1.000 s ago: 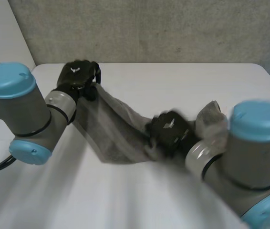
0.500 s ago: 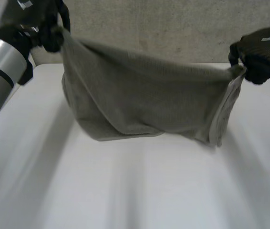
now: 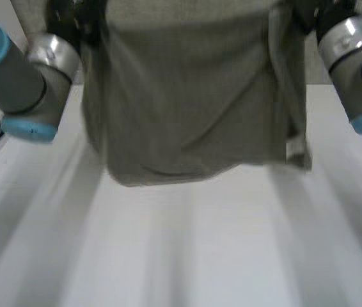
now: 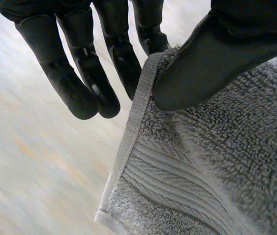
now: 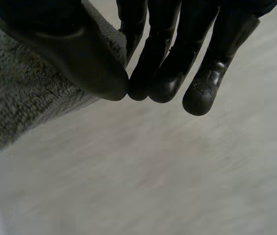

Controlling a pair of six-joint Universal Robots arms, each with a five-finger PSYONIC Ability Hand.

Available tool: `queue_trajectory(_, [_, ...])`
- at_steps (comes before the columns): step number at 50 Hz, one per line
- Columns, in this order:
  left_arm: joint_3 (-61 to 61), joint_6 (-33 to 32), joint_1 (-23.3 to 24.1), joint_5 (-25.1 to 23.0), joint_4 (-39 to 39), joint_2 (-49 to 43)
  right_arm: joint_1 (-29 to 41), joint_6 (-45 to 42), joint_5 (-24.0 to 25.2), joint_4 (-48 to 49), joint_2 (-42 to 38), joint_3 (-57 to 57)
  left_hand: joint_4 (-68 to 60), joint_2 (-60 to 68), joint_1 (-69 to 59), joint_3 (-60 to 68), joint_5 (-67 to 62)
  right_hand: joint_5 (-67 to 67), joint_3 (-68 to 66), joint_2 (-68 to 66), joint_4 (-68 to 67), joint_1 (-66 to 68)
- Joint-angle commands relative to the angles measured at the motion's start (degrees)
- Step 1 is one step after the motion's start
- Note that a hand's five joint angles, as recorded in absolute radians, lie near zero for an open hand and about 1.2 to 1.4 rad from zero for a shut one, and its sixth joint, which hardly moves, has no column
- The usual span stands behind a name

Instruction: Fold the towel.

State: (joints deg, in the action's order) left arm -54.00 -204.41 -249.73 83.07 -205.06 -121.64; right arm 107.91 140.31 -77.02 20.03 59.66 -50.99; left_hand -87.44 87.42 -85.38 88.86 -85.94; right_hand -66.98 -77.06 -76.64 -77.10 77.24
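Pinching the towel [image 3: 187, 109] by its top corners, thumb against fingers, in left hand [image 4: 212, 58] and right hand [image 5: 65, 54]; hanging it broadside above the table [image 3: 187, 256], top edge stretched arm to arm, loose hem straight below both.

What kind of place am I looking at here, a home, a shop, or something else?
Most likely a robotics lab or test bench: a plain white table, a left arm and right arm with light-blue caps, and a grey towel pinched by the left hand and right hand.
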Motion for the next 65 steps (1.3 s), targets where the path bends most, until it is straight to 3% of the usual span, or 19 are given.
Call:
queue_trajectory(1, [-3.29,6.56,0.82,3.94,-10.81,7.11,-0.68,7.24,1.6,10.22,8.02,-7.54,7.44,-7.42,5.38,-8.86,15.94,-3.02,-2.94,-3.36,-2.9,2.76])
queue_trajectory(5, [-7.17,8.77,0.21,3.85,-7.64,8.7,-0.94,9.37,4.95,4.49,8.46,-9.66,7.44,-7.42,5.38,-8.86,15.94,-3.02,-2.94,-3.36,-2.9,2.76])
queue_trajectory(7, [-12.77,9.73,-0.14,3.85,-4.49,8.88,-1.03,9.11,10.63,-3.73,8.81,-11.58,7.44,-7.42,5.38,-8.86,15.94,-3.02,-2.94,-3.36,-2.9,2.76])
queue_trajectory(13, [-23.26,9.3,-0.58,3.77,-1.13,8.79,-3.58,6.03,17.25,-16.95,7.84,-12.82,7.44,-7.42,5.38,-8.86,15.94,-3.02,-2.94,-3.36,-2.9,2.76])
queue_trajectory(16, [-30.55,9.03,-0.85,3.59,0.01,9.23,-6.92,-1.27,19.89,-24.51,6.44,-14.67,7.44,-7.42,5.38,-8.86,15.94,-3.02,-2.94,-3.36,-2.9,2.76])
queue_trajectory(21, [-42.04,9.03,-0.32,3.07,0.01,12.39,-9.73,-23.19,19.63,-37.84,2.76,-17.91,7.44,-7.42,5.38,-8.86,15.94,-3.02,-2.94,-3.36,-2.9,2.76])
queue_trajectory(26, [-46.01,8.95,0.3,2.19,-0.08,13.45,-10.61,-33.15,19.62,-47.16,-0.41,-19.67,7.44,-7.42,5.38,-8.86,15.94,-3.02,-2.94,-3.36,-2.9,2.76])
queue_trajectory(28, [-46.54,8.95,0.38,2.01,0.01,13.45,-10.7,-33.35,19.71,-48.84,-1.37,-19.94,7.44,-7.42,5.38,-8.86,15.94,-3.02,-2.94,-3.36,-2.9,2.76])
queue_trajectory(35, [-46.37,9.03,0.65,2.01,0.1,13.36,-10.43,-29.39,20.24,-49.12,-2.53,-22.49,7.44,-7.42,5.38,-8.86,15.94,1.46,1.54,1.12,1.58,-1.72])
queue_trajectory(37, [-45.94,9.03,0.56,2.01,0.19,13.36,-10.43,-26.86,20.33,-48.25,-2.53,-23.45,7.44,-7.42,5.38,-8.86,15.94,18.71,18.78,18.37,18.83,-18.96])
queue_trajectory(38, [-45.93,9.03,0.56,2.01,0.19,13.36,-10.43,-26.85,20.33,-48.24,-2.53,-23.46,7.44,-7.42,5.38,-8.86,15.94,18.79,18.86,18.45,18.91,-19.04])
queue_trajectory(40, [-45.58,9.03,0.56,2.01,0.19,13.54,-10.61,-23.09,20.24,-45.88,-2.53,-24.07,7.44,-7.42,5.38,-8.86,15.94,32.18,32.25,31.84,32.3,-32.43])
queue_trajectory(43, [-45.5,8.95,0.65,2.01,0.27,13.63,-10.61,-20.43,20.07,-44.38,-2.09,-24.6,7.44,-7.42,5.38,-8.86,15.94,36.45,36.53,36.11,36.57,-36.71])
queue_trajectory(46, [-45.41,9.03,0.91,2.01,0.27,14.59,-10.7,-11.23,20.07,-39.38,1.15,-26.96,7.44,-7.42,5.38,-8.86,15.94,44.33,44.41,43.99,44.45,-44.58])
queue_trajectory(57, [-43.83,9.03,2.23,2.01,0.19,15.56,-10.61,11.27,19.1,-30.23,12.31,-41.19,7.44,-7.42,5.38,-8.86,15.94,55.62,55.7,55.28,55.74,-55.87])
queue_trajectory(60, [-43.74,9.12,2.23,2.01,0.19,15.47,-10.26,13.67,18.57,-29.52,13.64,-43.85,7.44,-7.42,5.38,-8.86,15.94,57.14,57.22,56.8,57.26,-57.4])
queue_trajectory(65, [-43.65,9.12,2.14,2.01,0.19,15.03,-9.3,18.06,13.67,-21.9,17.16,-53.67,7.44,-7.42,5.38,-8.86,15.94,57.31,57.39,56.97,57.43,-57.56])
